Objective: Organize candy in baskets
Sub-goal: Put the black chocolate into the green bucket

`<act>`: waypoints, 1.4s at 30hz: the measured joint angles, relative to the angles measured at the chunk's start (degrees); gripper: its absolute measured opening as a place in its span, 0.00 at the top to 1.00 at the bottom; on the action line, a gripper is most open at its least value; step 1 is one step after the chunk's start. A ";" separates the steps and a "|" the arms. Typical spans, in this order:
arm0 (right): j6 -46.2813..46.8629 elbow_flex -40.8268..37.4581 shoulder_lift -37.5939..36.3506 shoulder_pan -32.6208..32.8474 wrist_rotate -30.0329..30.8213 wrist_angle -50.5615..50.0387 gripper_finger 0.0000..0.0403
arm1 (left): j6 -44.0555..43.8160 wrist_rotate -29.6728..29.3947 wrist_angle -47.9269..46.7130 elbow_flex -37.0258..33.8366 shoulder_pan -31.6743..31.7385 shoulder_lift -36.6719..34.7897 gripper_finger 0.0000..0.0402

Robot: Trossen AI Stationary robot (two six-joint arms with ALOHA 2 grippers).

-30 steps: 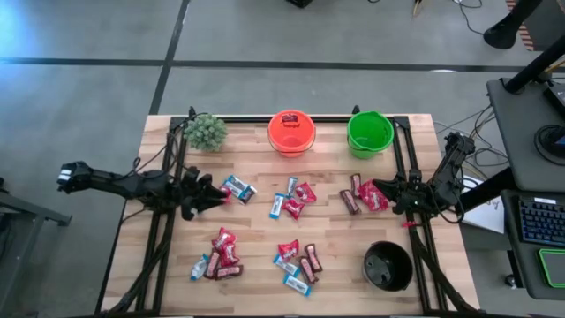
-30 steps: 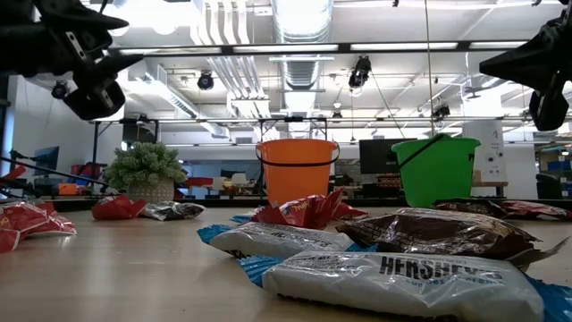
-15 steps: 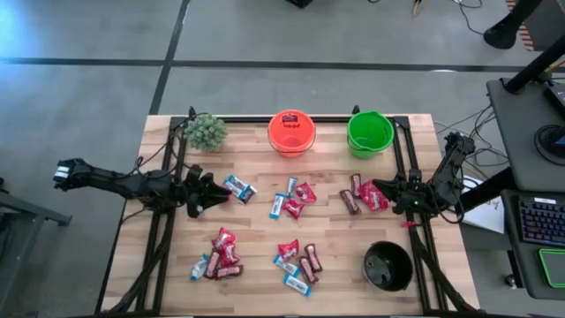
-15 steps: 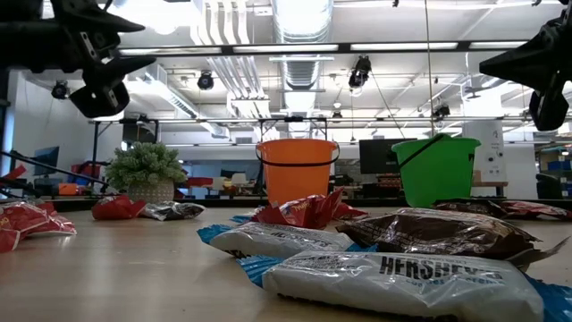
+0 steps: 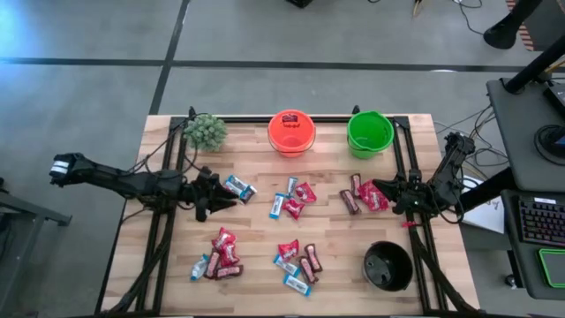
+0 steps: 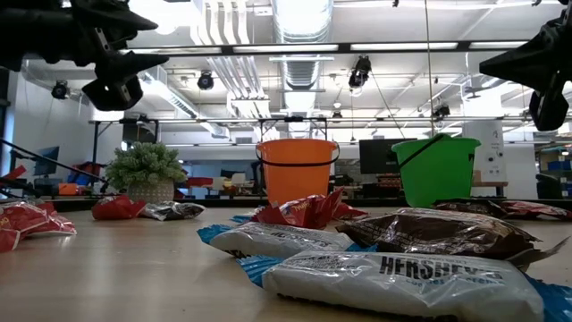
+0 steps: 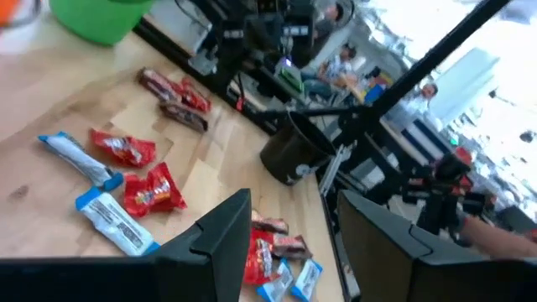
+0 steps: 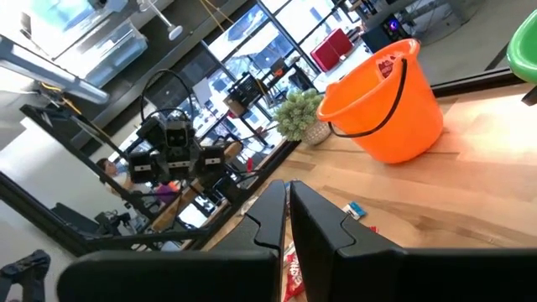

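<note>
Wrapped candy lies on the wooden table in several clusters: blue-and-white bars (image 5: 238, 188) just right of my left gripper, a red and blue group (image 5: 294, 199) mid-table, red and brown pieces (image 5: 364, 194), and two clusters near the front (image 5: 219, 256) (image 5: 298, 263). The orange basket (image 5: 291, 132) and green basket (image 5: 370, 132) stand at the far edge, the black basket (image 5: 387, 267) at the near right. My left gripper (image 5: 219, 200) (image 7: 289, 205) hovers open above the table. My right gripper (image 5: 378, 192) (image 8: 285, 201) hangs shut over the right cluster.
A bushy potted plant (image 5: 206, 131) stands at the far left corner. Black rails (image 5: 168, 221) run along both sides of the table. Bare wood (image 5: 335, 234) lies between the clusters. In the low view large bars (image 6: 393, 268) lie close to the camera.
My left gripper has moved a little toward the table's right, staying open. The candy and my right arm have kept still.
</note>
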 joint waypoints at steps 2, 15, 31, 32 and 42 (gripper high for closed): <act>-0.02 0.00 0.00 0.00 0.00 0.00 0.97 | -0.47 2.56 1.87 0.47 0.00 2.34 0.60; 2.98 0.00 0.00 -0.01 -0.04 0.15 0.97 | -1.69 6.34 9.38 -0.40 0.70 5.86 0.60; 2.89 0.00 0.00 0.00 -0.07 -0.02 0.97 | -3.54 28.37 18.32 -0.53 8.94 13.51 0.68; 3.04 0.00 0.00 0.00 -0.07 -0.02 0.97 | -3.01 28.53 18.32 -0.53 9.33 13.41 0.68; 3.29 0.00 0.00 -0.01 -0.09 0.00 0.97 | 2.18 26.71 18.32 -0.53 12.21 13.08 0.69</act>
